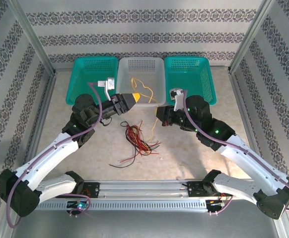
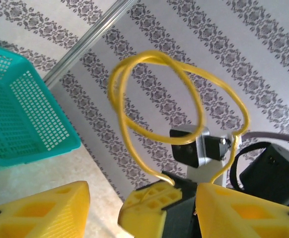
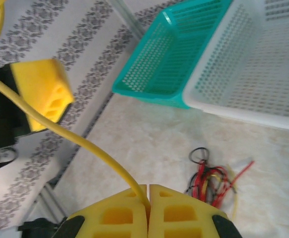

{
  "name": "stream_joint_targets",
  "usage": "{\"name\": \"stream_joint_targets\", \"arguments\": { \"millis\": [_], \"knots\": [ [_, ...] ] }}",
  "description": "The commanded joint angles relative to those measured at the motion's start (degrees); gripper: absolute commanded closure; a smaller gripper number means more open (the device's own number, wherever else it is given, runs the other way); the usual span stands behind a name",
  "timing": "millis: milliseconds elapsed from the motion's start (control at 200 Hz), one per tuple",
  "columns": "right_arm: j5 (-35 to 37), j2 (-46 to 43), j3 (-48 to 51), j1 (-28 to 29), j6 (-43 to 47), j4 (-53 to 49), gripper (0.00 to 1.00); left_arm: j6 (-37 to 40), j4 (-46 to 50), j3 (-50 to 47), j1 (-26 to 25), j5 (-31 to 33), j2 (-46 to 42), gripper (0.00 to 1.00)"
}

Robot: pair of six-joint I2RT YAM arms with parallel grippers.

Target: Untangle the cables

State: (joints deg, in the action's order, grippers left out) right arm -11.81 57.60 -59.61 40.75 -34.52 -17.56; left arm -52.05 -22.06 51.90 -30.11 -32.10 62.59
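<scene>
Clamping the thin floppy yellow wire [image 3: 60,131] in your right gripper [image 3: 148,192], left gripper [image 2: 139,193] fingers apart, you should take hold beside the loop: probably light, slippery.

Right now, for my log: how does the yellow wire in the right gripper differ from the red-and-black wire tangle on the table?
The yellow wire is aloft, clamped in the right gripper; the red-and-black tangle lies loose on the table. The yellow wire is one looping strand; the tangle is many crossed strands. Both are thin wires.
</scene>
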Motion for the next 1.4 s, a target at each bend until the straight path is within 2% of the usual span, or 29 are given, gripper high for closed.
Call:
{"name": "stream_joint_targets", "arguments": {
  "millis": [0,95,160,315,410,480,505,575,620,710,770,929,1029,1119,1189,1214,1264,1294,1334,1394],
  "knots": [
    [-5.1,0.5,0.2,1.1,-2.3,6.0,1.00,-5.1,-9.6,0.3,1.9,-3.5,0.7,0.48],
    [-6.1,1.6,0.0,1.9,-2.8,6.8,1.00,-7.6,-14.2,-0.7,2.8,-4.4,1.6,0.57],
    [-6.3,2.7,-0.4,2.5,-2.7,6.7,1.00,-8.0,-14.7,-0.6,3.1,-4.3,1.9,0.60],
    [-5.5,4.3,-0.6,3.3,-2.6,6.9,1.00,-9.5,-15.5,-0.7,3.9,-3.3,2.3,0.92],
    [-4.8,4.8,-0.5,3.4,-2.6,6.7,1.00,-9.5,-13.0,0.3,5.5,-2.5,2.4,1.00],
    [-3.3,5.1,-0.7,3.6,-1.5,5.0,1.00,-6.3,-3.6,3.4,7.8,-0.3,2.3,1.00],
    [-2.4,5.2,-0.9,3.8,-1.0,3.9,0.95,-4.7,1.3,5.0,8.8,1.3,2.3,1.00],
    [1.4,5.4,-1.3,4.2,0.2,0.4,0.60,-0.7,11.0,8.7,12.1,6.7,2.8,1.00],
    [5.1,5.3,-1.4,4.5,0.5,-2.0,0.50,1.0,13.7,10.0,15.0,9.0,3.5,1.00],
    [8.5,4.2,-0.6,4.5,0.5,-4.5,0.46,2.8,18.4,12.1,21.4,16.6,5.5,1.00],
    [9.4,3.1,0.3,4.5,0.2,-4.9,0.45,1.3,16.0,12.0,25.8,19.2,7.7,1.00],
    [11.0,1.8,1.1,4.5,0.1,-7.0,0.47,-5.1,7.6,15.3,34.8,15.9,18.5,1.00],
    [11.5,1.0,1.7,4.5,0.2,-7.5,0.47,-8.2,1.0,17.4,37.6,13.5,25.8,1.00],
    [12.2,0.1,2.4,4.5,0.1,-7.5,0.47,-8.8,1.4,23.0,39.1,10.2,32.7,1.00],
    [12.8,-0.4,2.8,4.5,0.1,-7.5,0.47,-7.5,3.5,26.5,39.2,10.2,36.9,1.00],
    [12.9,-0.5,2.8,4.5,0.1,-7.5,0.47,-7.4,3.4,27.0,39.2,10.4,38.0,0.92],
    [12.9,-0.7,2.8,4.5,0.1,-7.7,0.47,-7.9,1.4,27.3,39.2,10.0,40.4,0.60],
    [12.9,-0.9,2.8,4.5,0.2,-7.7,0.47,-8.0,1.3,28.0,39.3,9.2,41.9,0.45],
    [13.1,-1.1,2.9,4.5,0.2,-8.0,0.47,-8.2,2.4,29.4,39.3,7.6,43.5,0.32],
    [13.7,-1.5,3.3,4.5,0.1,-8.7,0.46,-8.9,2.4,30.0,38.7,5.3,45.0,0.22]
  ]
}}
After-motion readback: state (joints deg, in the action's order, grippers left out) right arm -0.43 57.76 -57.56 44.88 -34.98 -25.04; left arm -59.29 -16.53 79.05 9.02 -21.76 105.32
